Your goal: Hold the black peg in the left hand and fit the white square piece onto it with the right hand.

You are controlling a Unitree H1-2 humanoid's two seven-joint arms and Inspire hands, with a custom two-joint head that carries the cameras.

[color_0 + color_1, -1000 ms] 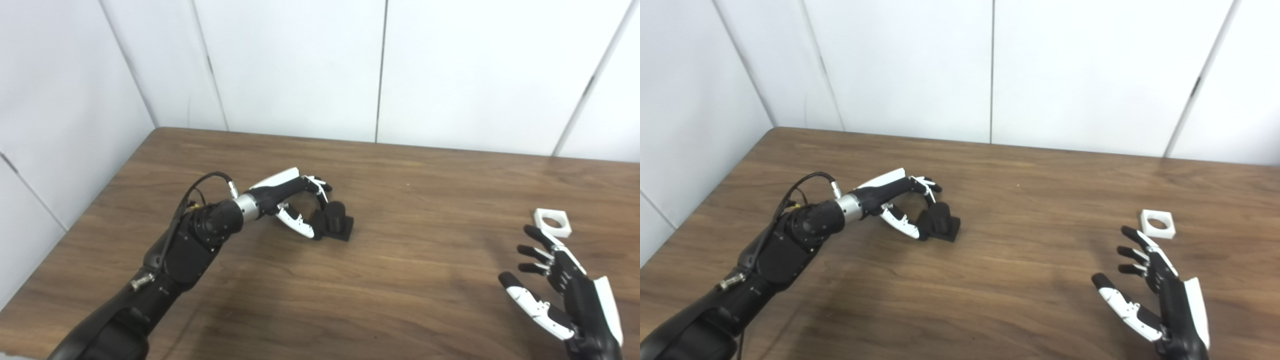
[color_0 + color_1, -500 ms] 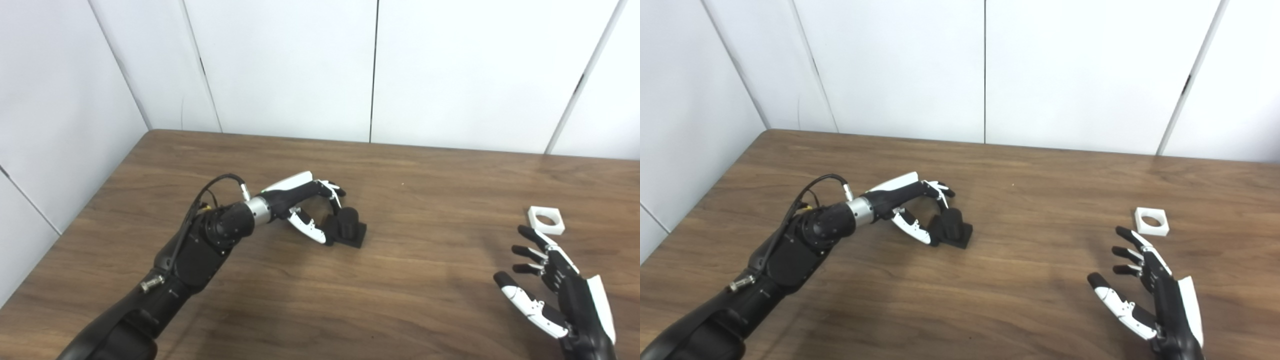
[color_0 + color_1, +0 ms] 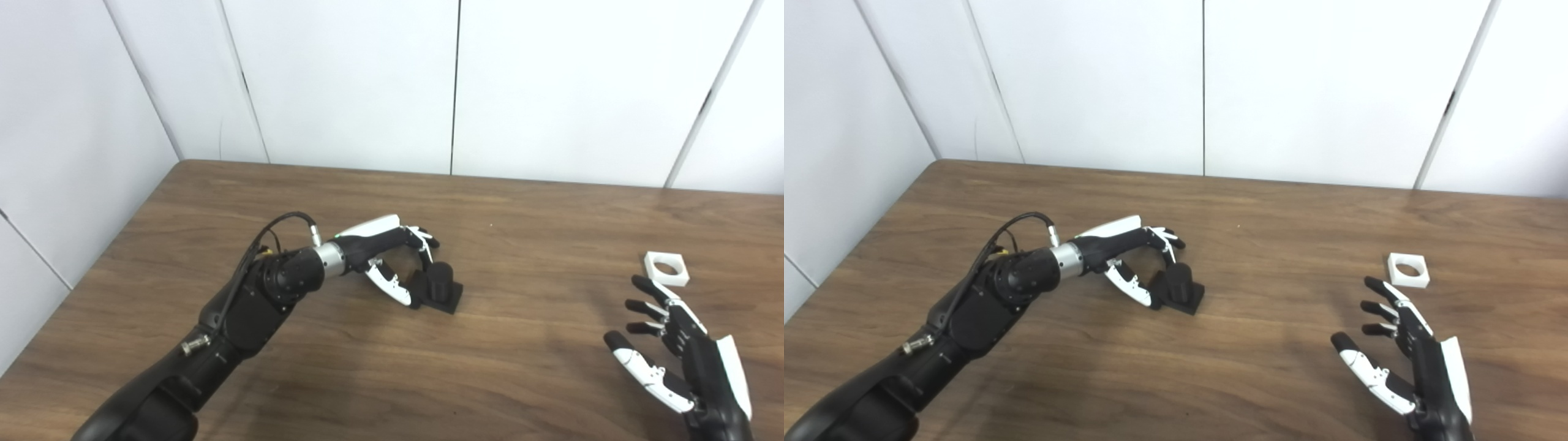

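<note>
The black peg (image 3: 442, 283), a short cylinder on a square base, stands on the wooden table (image 3: 527, 349) left of centre. My left hand (image 3: 395, 254) is curled round it, fingers over the peg's far side and the thumb against the base's left edge. The white square piece (image 3: 666, 270), with a round hole, lies flat at the right. My right hand (image 3: 680, 349) hovers open just in front of it, fingers spread and apart from the piece.
White wall panels close off the table's back and left sides. The table's left edge runs diagonally beside my left arm (image 3: 245, 312). Bare wood lies between the peg and the white piece.
The camera has turned a little to the right. My left hand has slid the black peg rightward and slightly nearer along the table. The right hand has barely moved.
</note>
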